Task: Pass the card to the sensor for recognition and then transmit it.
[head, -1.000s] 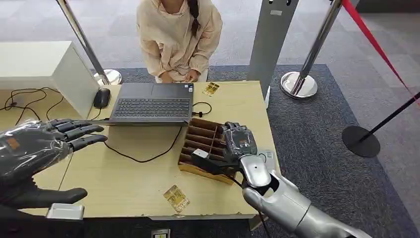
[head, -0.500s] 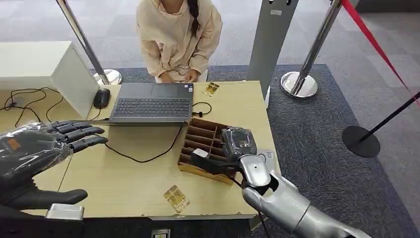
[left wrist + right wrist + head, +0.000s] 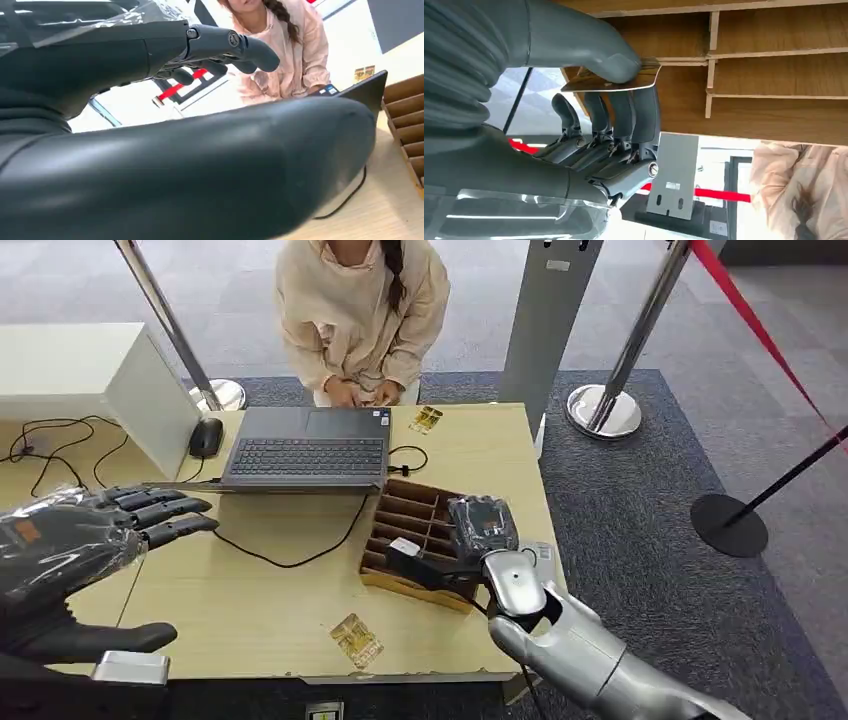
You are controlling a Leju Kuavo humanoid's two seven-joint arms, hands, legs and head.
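Note:
My right hand (image 3: 478, 536) hovers over the wooden divided box (image 3: 402, 506) at the table's right side. In the right wrist view the hand (image 3: 589, 115) pinches a shiny card (image 3: 616, 84) between the thumb and the curled fingers, just above the box's slots (image 3: 774, 75). In the head view the card can't be made out. My left hand (image 3: 85, 545) floats above the table's left part, with its fingers spread and nothing in it; it looms close in the left wrist view (image 3: 150, 165). A small grey device (image 3: 541, 555) lies by the right wrist.
A laptop (image 3: 305, 453) with a mouse (image 3: 205, 437) sits at the far side, in front of a seated person (image 3: 360, 310). Gold cards lie near the front edge (image 3: 356, 640) and beside the laptop (image 3: 426, 419). A black cable (image 3: 290, 560) crosses the table. A white box (image 3: 90, 370) stands on the left.
The right hand's fingers have curled down and closed over the box. The left hand has barely moved.

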